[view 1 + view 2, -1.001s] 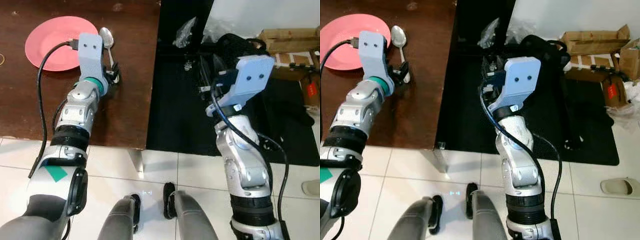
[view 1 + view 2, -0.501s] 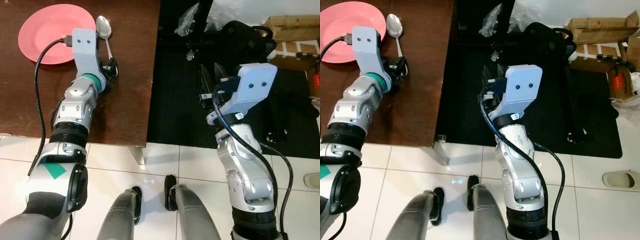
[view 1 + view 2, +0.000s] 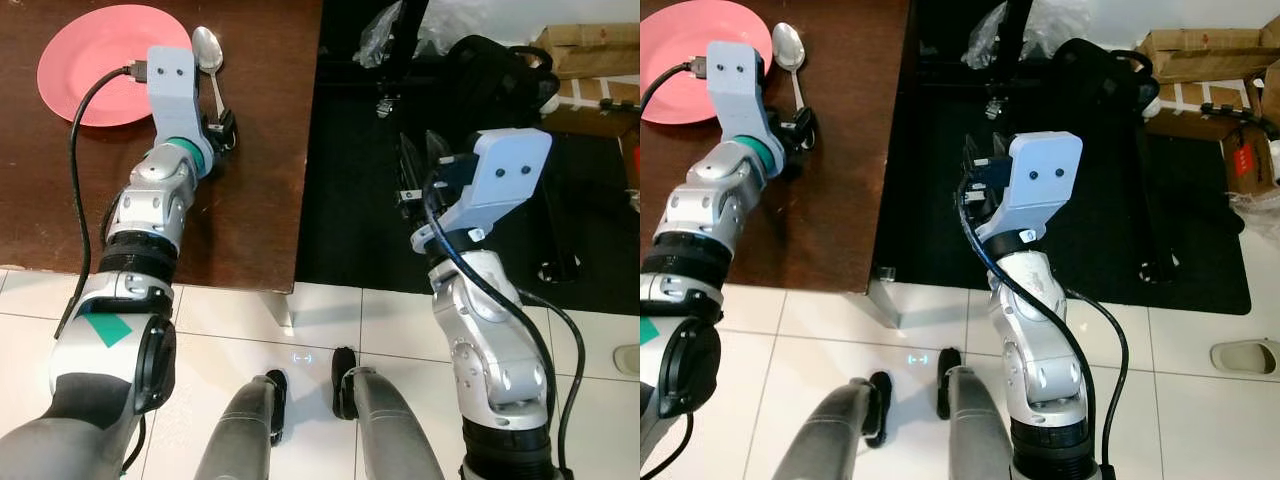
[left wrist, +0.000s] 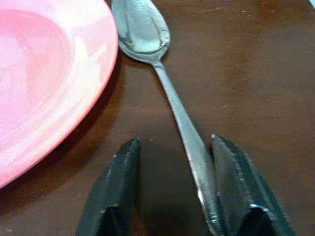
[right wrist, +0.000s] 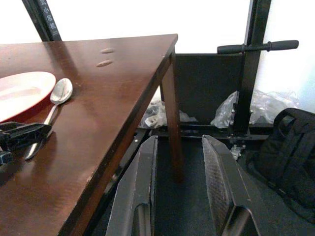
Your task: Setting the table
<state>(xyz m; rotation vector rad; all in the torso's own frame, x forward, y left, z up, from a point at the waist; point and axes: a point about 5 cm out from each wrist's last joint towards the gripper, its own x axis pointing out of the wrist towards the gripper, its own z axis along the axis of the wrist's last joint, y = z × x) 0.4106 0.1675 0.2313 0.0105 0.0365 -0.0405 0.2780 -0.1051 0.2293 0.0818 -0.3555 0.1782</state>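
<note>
A pink plate [image 3: 85, 60] lies on the dark wooden table [image 3: 260, 200], with a metal spoon [image 3: 207, 47] just to its right, bowl pointing away from me. My left gripper [image 3: 222, 128] rests low over the near end of the spoon's handle. In the left wrist view its fingers [image 4: 120, 167] stand apart, open, and the handle lies between them against one finger, flat on the wood. My right gripper [image 3: 418, 165] hangs open over the black mat [image 3: 350, 200] right of the table, with nothing in it.
The table's right edge and a leg [image 5: 170, 113] border the black mat. A black backpack [image 3: 500, 75], cardboard boxes [image 3: 590, 50], a clear plastic bag [image 3: 385, 25] and a black stand post [image 5: 251, 64] crowd the far right. White tile floor [image 3: 330, 320] lies under my feet.
The camera has shifted slightly, so the whole scene sits differently. The left gripper stays at the spoon's handle, and the right arm holds about the same pose.
</note>
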